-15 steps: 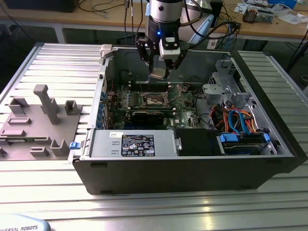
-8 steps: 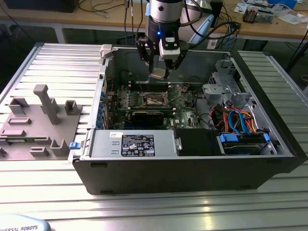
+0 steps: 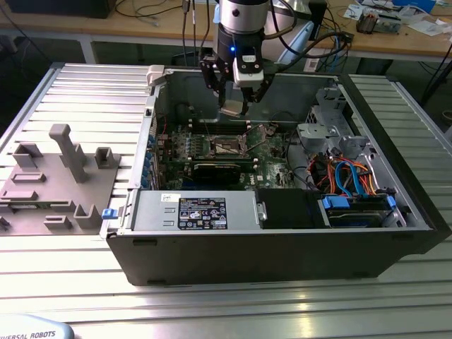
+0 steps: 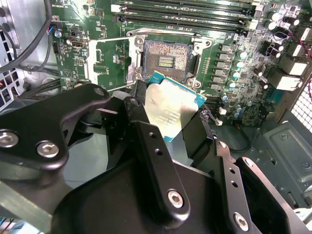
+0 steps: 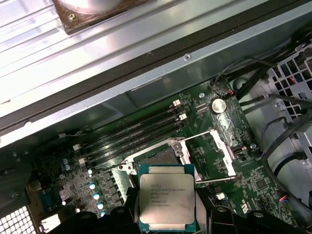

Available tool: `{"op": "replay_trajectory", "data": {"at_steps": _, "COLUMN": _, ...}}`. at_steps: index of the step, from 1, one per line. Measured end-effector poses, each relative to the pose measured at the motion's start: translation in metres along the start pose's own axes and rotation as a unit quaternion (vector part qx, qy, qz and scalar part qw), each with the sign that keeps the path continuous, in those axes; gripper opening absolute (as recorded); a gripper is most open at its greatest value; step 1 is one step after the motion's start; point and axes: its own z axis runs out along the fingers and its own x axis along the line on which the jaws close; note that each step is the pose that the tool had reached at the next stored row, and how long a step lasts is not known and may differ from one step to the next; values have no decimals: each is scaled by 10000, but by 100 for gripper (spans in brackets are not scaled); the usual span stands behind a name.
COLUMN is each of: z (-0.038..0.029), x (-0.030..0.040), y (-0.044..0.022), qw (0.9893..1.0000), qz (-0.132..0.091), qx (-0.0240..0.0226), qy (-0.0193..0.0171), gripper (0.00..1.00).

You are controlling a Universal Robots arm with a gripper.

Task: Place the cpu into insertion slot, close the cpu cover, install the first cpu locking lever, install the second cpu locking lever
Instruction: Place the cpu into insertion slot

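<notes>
My gripper (image 3: 233, 104) hangs inside the open computer case, shut on the cpu (image 3: 232, 108), a small square chip with a silver top. The cpu (image 4: 175, 109) sits between my black fingers (image 4: 139, 105) in both wrist views, a little above the green motherboard (image 3: 272, 169) and apart from it. The insertion slot (image 4: 165, 61) lies open just beyond the chip, its dark contact field bare. The cpu cover (image 4: 109, 61) is swung open to one side of the slot. In the first wrist view the cpu (image 5: 166, 202) hides part of the insertion slot (image 5: 158, 157), with the cpu cover (image 5: 222, 151) standing open beside it.
Long black memory slots (image 5: 136, 131) run along the far side of the socket. A power supply (image 3: 205, 212) and a drive bay with blue and orange cables (image 3: 346, 176) fill the case's near side. A grey fixture tray (image 3: 56, 176) lies outside the case on the exterior view's left.
</notes>
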Motion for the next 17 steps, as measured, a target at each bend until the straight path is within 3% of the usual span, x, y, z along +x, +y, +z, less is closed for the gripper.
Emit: {"op": "replay_trajectory", "data": {"at_steps": 17, "z": 4, "x": 0, "y": 0, "qw": 10000, "qz": 44, "qx": -1, "qy": -3, "gripper": 54}}
